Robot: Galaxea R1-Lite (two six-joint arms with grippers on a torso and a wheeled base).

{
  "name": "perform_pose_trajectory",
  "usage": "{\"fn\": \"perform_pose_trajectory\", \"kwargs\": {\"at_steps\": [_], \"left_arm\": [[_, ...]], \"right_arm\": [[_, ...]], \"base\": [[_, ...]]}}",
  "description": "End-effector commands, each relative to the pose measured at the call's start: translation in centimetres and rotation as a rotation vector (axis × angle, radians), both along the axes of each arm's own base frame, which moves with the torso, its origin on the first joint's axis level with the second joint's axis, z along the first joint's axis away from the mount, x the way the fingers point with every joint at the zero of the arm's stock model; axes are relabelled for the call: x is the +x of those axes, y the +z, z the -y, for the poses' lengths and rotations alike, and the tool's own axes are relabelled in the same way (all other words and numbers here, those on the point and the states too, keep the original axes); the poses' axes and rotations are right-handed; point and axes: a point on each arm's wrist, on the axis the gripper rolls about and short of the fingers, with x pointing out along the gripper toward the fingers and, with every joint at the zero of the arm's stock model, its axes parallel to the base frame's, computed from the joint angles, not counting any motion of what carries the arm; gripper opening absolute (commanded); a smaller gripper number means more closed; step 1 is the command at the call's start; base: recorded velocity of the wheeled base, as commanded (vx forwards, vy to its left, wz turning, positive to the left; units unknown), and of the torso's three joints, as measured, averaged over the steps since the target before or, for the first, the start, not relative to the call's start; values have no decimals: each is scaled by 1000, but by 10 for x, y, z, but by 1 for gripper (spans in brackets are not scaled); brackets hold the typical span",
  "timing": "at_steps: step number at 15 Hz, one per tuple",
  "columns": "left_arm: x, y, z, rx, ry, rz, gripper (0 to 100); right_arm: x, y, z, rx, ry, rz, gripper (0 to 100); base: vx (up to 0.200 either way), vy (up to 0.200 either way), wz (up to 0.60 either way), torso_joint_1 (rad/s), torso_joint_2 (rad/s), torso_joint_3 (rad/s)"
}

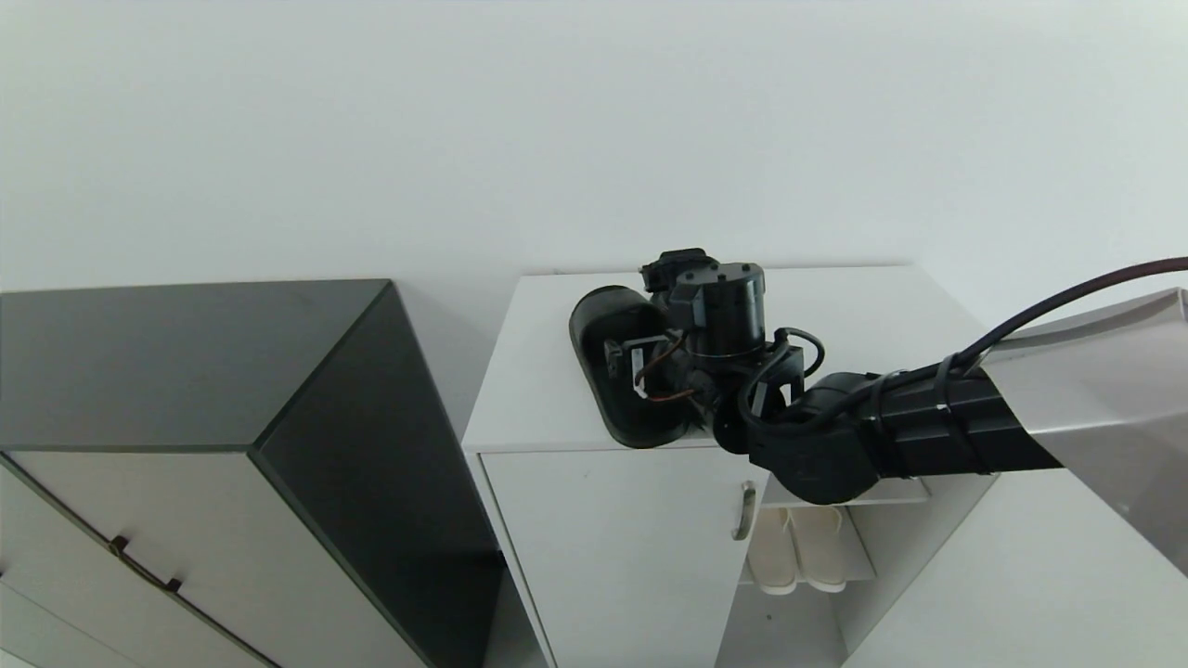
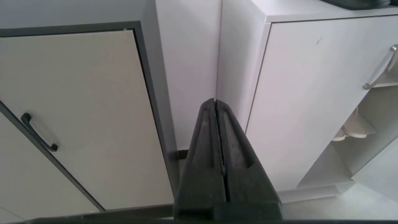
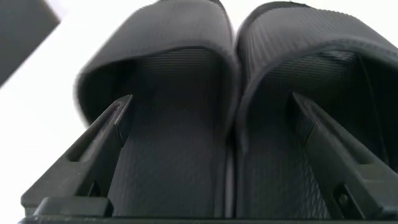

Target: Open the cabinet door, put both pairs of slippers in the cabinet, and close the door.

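Note:
A pair of black slippers (image 1: 613, 371) lies side by side on top of the white cabinet (image 1: 538, 371). My right gripper (image 1: 624, 366) is at them, open. In the right wrist view its fingers (image 3: 93, 162) sit one inside each black slipper (image 3: 180, 124), with the two inner walls between them. The cabinet door (image 1: 613, 547) with its metal handle (image 1: 742, 510) stands open. A pair of white slippers (image 1: 798, 549) rests on a shelf inside. My left gripper (image 2: 216, 149) is shut on nothing, low in front of the gap between the two cabinets.
A dark cabinet (image 1: 186, 362) with pale doors and a black handle (image 2: 38, 132) stands close to the left of the white one. A white wall (image 1: 594, 130) runs behind both. The white cabinet's top beside the black slippers is bare.

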Motion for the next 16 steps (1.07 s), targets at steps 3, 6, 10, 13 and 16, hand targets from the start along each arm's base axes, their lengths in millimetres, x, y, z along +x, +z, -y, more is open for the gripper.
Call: {"fn": "perform_pose_trajectory", "kwargs": {"at_steps": [3,6,10,13,16], "left_arm": [[0,0,0,0,0,0,0],[0,0,0,0,0,0,0],[0,0,0,0,0,0,0],[0,0,0,0,0,0,0],[0,0,0,0,0,0,0]], "right_arm": [[4,-3,-4,-18,1,7,0],[4,1,-4,-13,-25,19,0],[-11,16,-3,3,-5,35,0],[-41,35,16,7,18,38,0],[-78,39,38,-13,52,16,0]], "base": [[0,0,0,0,0,0],[0,0,0,0,0,0],[0,0,0,0,0,0],[0,0,0,0,0,0],[0,0,0,0,0,0]]}}
